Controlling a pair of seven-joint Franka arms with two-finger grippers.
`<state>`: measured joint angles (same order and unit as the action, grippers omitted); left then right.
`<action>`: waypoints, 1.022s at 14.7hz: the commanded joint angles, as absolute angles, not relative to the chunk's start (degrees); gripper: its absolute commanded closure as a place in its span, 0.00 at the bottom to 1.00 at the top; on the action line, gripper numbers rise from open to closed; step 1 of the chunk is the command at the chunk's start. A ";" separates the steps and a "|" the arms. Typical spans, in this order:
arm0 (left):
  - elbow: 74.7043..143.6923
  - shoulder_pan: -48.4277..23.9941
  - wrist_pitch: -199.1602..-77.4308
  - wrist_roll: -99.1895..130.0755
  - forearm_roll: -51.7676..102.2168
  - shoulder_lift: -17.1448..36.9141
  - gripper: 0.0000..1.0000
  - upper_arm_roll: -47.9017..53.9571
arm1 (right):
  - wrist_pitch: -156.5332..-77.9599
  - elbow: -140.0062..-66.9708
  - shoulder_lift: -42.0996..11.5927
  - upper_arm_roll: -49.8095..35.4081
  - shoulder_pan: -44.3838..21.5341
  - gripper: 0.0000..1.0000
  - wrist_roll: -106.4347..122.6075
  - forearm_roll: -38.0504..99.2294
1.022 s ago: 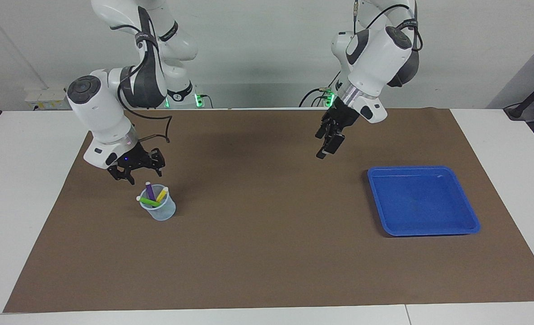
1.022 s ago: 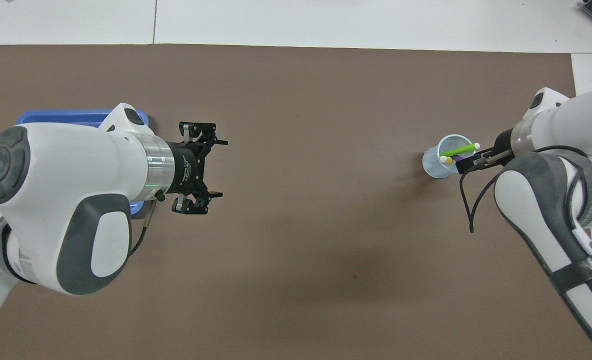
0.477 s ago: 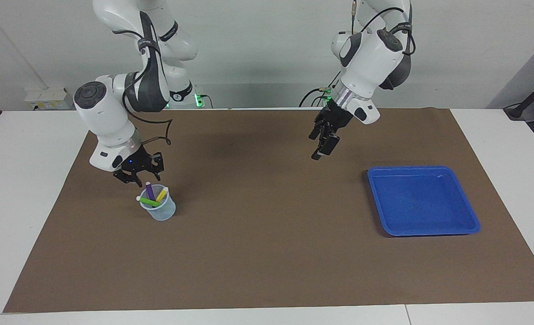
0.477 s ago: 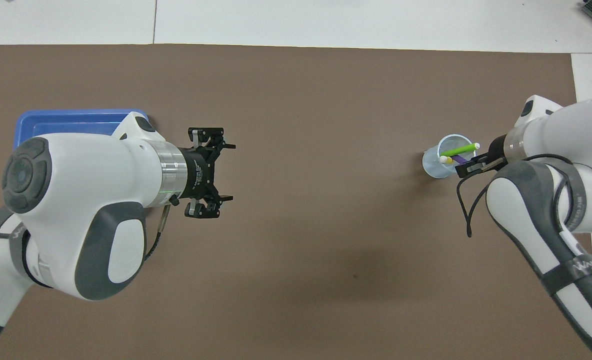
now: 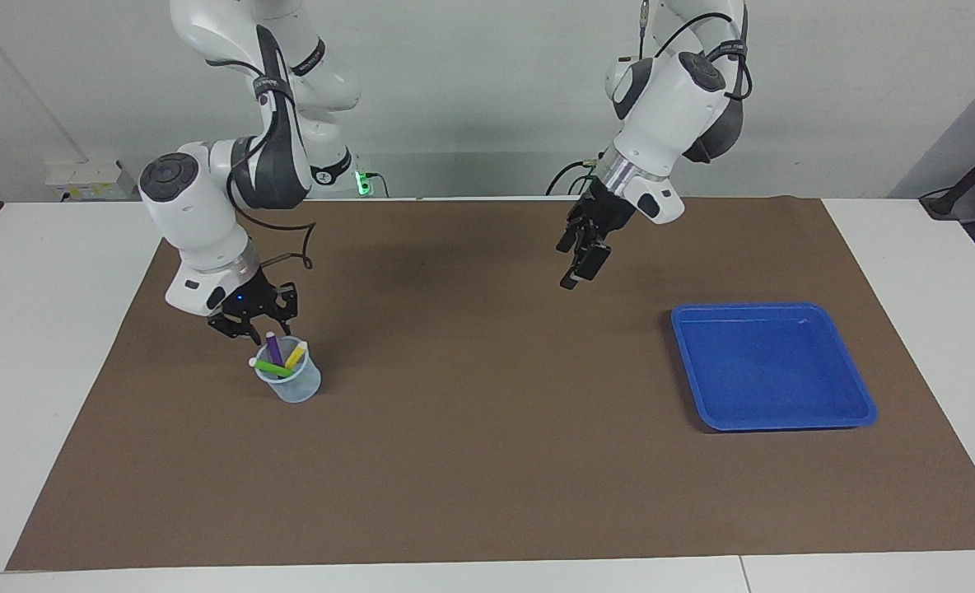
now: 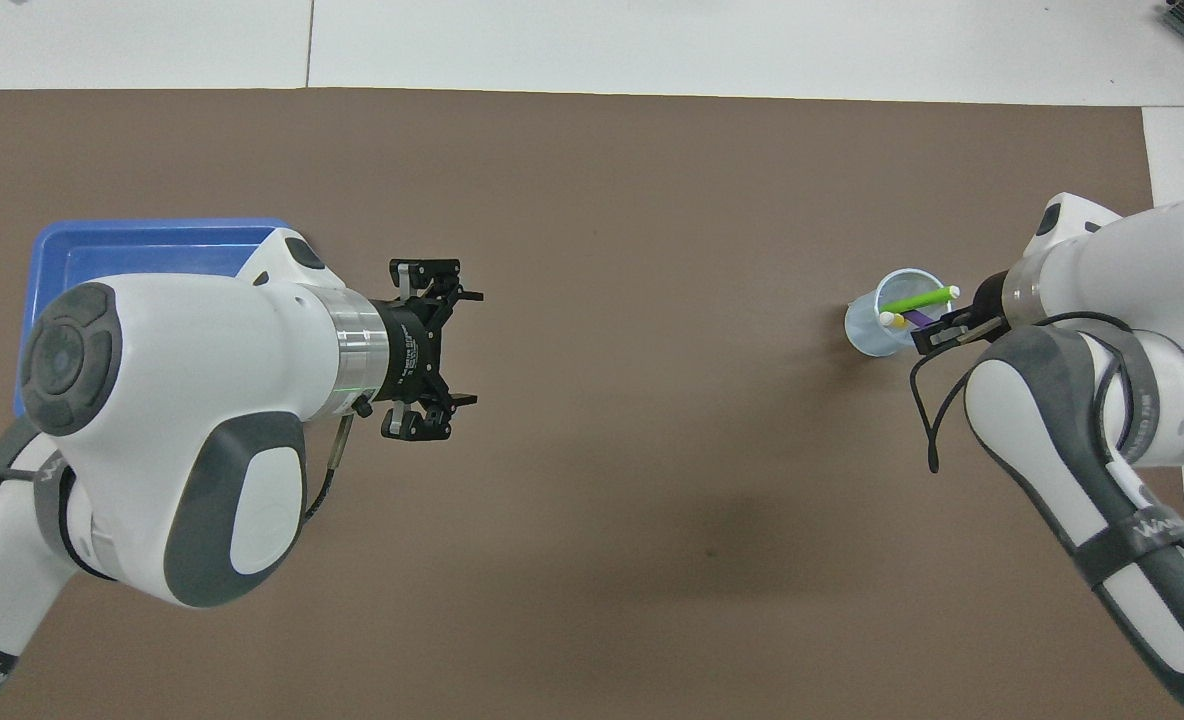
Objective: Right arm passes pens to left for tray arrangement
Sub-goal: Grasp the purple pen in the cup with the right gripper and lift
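I note my right arm's black gripper (image 5: 254, 326), fingers parted and empty, over the small clear plastic cup (image 5: 291, 384); descending off-centre risks tipping cup and slim pens (image 5: 279, 355).

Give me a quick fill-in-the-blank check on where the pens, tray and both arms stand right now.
1. All three pens stand in the clear ____.
2. The blue tray holds ____ pens.
3. The right gripper hangs just above the cup, its fingers open, holding ____.
4. The left gripper hangs open over the brown ____, beside the tray.

Missing words: cup; no; nothing; mat
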<state>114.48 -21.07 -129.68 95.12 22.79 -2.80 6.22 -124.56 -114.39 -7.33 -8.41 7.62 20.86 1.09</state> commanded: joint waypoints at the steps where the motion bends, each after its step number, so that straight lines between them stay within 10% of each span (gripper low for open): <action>1: 116.63 -21.88 -131.57 96.41 23.82 -3.87 0.00 5.80 | -125.95 -115.14 -7.38 -8.44 7.91 0.53 22.33 0.79; 15: 117.77 -26.01 -142.90 102.56 23.82 -0.62 0.00 5.80 | -127.44 -115.14 -8.44 -8.44 8.00 0.70 22.06 0.00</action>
